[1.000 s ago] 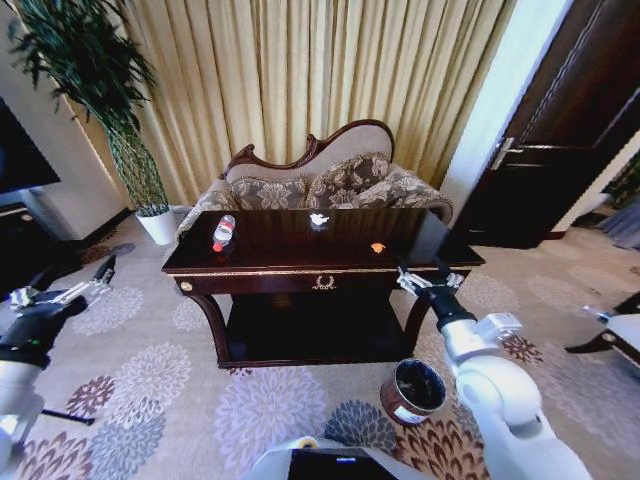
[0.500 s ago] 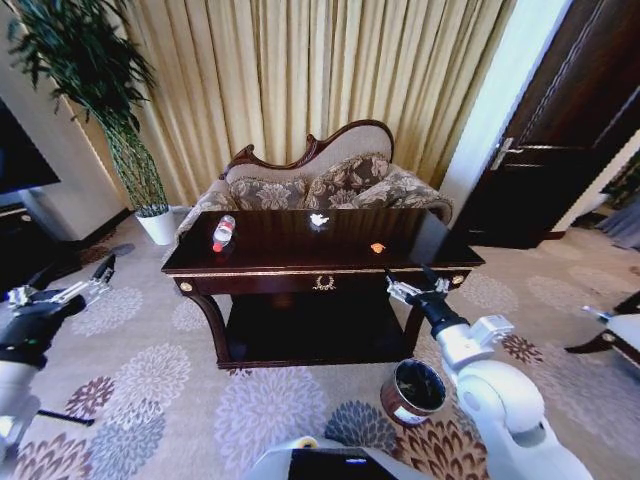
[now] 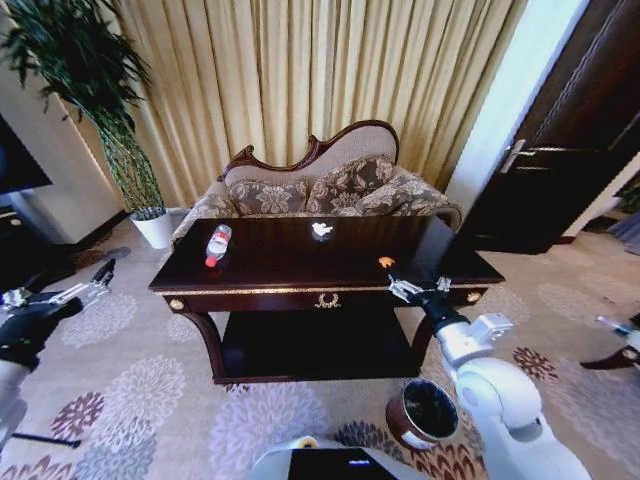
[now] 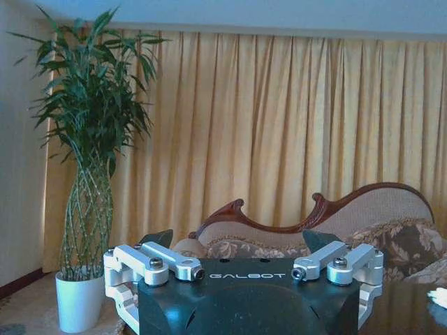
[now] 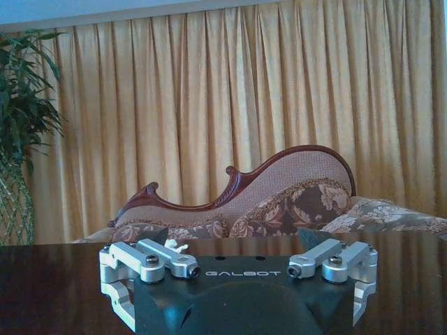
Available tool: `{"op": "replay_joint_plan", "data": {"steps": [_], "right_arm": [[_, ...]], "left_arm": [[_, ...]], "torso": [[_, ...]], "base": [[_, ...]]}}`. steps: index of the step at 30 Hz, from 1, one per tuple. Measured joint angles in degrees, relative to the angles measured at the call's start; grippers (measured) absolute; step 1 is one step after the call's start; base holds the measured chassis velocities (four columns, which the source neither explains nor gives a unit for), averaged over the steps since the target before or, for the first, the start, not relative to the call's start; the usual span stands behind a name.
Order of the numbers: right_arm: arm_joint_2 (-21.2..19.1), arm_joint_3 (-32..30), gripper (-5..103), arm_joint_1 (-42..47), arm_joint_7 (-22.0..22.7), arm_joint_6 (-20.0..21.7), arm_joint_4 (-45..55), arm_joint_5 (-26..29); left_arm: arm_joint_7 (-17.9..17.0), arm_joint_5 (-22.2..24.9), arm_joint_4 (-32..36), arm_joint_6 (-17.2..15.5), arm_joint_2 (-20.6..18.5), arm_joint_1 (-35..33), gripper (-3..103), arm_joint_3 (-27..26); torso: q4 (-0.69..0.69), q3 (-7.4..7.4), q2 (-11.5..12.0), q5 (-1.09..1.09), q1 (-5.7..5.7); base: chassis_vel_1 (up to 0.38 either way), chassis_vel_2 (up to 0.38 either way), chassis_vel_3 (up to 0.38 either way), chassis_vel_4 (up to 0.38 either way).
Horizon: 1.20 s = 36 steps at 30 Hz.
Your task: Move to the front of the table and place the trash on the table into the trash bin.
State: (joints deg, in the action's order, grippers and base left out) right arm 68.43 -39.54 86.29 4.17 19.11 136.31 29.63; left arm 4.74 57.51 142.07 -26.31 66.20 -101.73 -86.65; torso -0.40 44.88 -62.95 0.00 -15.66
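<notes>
The dark glossy table [image 3: 300,290] stands in front of me with the trash on top. A clear bottle [image 3: 217,244] with a red cap lies at its left. A white crumpled scrap [image 3: 321,230] sits at the far middle, and a tiny orange piece [image 3: 385,262] lies near the front right. The brown trash bin [image 3: 430,412] stands on the carpet below the table's right front corner. My right gripper [image 3: 415,288] hovers open at the table's front edge, just short of the orange piece. Low at the far left, my left gripper [image 3: 95,283] hangs open over the carpet.
A carved-back sofa [image 3: 330,185] stands behind the table before gold curtains. A tall plant in a white pot [image 3: 155,228] stands at the back left and a dark door [image 3: 560,150] at the right. Patterned carpet lies open in front of the table.
The whole view has shifted: the table and bin now sit nearer and lower in the picture. My right gripper keeps its place at the table's front right edge; the left arm holds still.
</notes>
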Motion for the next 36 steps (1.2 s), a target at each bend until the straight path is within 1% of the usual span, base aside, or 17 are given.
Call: {"op": "replay_joint_plan", "data": {"steps": [11,18,19,20,21,22,23,25,26,27,28,29,32,33,36], "right_arm": [[-0.25,-0.09,100,0.17,0.01,0.06,-0.09,-0.35],[-0.49,-0.07,100,0.2,0.07,0.09,-0.38,-0.37],[-0.77,-0.04,100,0.2,0.41,1.01,-0.36,-0.16],[-0.77,-0.04,100,0.2,0.41,1.01,-0.36,-0.16],[-1.1,0.08,100,0.11,0.83,2.52,-0.3,0.33],[-1.65,0.37,100,-0.41,2.15,5.47,-0.21,1.4],[-1.65,0.37,100,-0.41,2.15,5.47,-0.21,1.4],[-2.33,1.16,100,-1.95,6.68,10.27,-0.21,4.26],[-2.33,1.16,100,-1.95,6.68,10.27,-0.21,4.26],[-2.81,1.64,100,-3.66,11.26,14.64,-0.2,7.43],[-3.25,1.95,100,-5.02,13.97,17.45,-0.7,9.63],[-3.25,1.95,100,-5.02,13.97,17.45,-0.7,9.63],[-4.43,2.72,100,-8.63,17.67,20.54,-5.63,11.62],[-4.43,2.72,100,-8.63,17.67,20.54,-5.63,11.62],[-5.25,2.92,100,-11.55,18.68,21.02,-10.35,11.97]], "left_arm": [[0.01,-0.67,0.04,0.04,0.3,-0.04,100,0.34],[0.1,-0.6,0.03,0.19,0.43,-0.02,100,0.54],[0.11,-0.63,0.0,0.19,0.43,-0.01,100,0.59],[0.11,-0.63,0.0,0.19,0.43,-0.01,100,0.59],[0.11,-0.78,-0.05,0.19,0.42,0.0,100,0.67],[0.11,-1.17,-0.11,0.19,0.37,0.05,100,0.79],[0.11,-1.17,-0.11,0.19,0.37,0.05,100,0.79],[0.11,-1.64,-0.15,0.18,0.37,0.09,100,0.99],[0.11,-1.64,-0.15,0.18,0.37,0.09,100,0.99],[0.1,-1.95,-0.17,0.18,0.41,0.08,100,1.14],[0.1,-2.26,-0.18,0.17,0.53,0.02,100,1.26],[0.1,-2.26,-0.18,0.17,0.53,0.02,100,1.26],[0.14,-3.43,-0.2,0.3,1.17,-0.02,100,2.01],[0.14,-3.43,-0.2,0.3,1.17,-0.02,100,2.01],[0.23,-4.4,-0.13,0.5,1.72,0.28,100,3.2]], "torso": [[0.0,0.0,0.0,0.0,-0.01],[0.0,-0.01,0.0,0.0,0.01],[0.01,-0.01,0.0,0.0,0.01],[0.01,-0.01,0.0,0.0,0.01],[0.0,-0.01,-0.01,0.0,0.01],[-0.01,-0.01,0.0,0.0,0.01],[-0.01,-0.01,0.0,0.0,0.01],[0.0,-0.01,-0.01,0.0,0.01],[0.0,-0.01,-0.01,0.0,0.01],[0.01,-0.01,-0.01,0.0,0.02],[0.01,-0.01,-0.01,-0.01,0.01],[0.01,-0.01,-0.01,-0.01,0.01],[0.01,-0.01,-0.01,0.0,0.01],[0.01,-0.01,-0.01,0.0,0.01],[0.0,-0.01,-0.01,0.01,0.01]], "base": [[-0.145,0.134,0.132,-0.131],[-0.027,0.019,0.024,-0.033],[0.0,0.0,0.0,0.0],[0.0,0.0,0.0,0.0],[0.0,0.0,0.0,0.0],[0.0,0.0,0.0,0.0],[0.0,0.0,0.0,0.0],[0.0,0.0,0.0,0.0],[0.0,0.0,0.0,0.0],[0.0,0.0,0.0,0.0],[0.0,0.0,0.0,0.0],[0.0,0.0,0.0,0.0],[0.0,0.0,0.0,0.0],[0.0,0.0,0.0,0.0],[0.0,0.0,0.0,0.0]]}}
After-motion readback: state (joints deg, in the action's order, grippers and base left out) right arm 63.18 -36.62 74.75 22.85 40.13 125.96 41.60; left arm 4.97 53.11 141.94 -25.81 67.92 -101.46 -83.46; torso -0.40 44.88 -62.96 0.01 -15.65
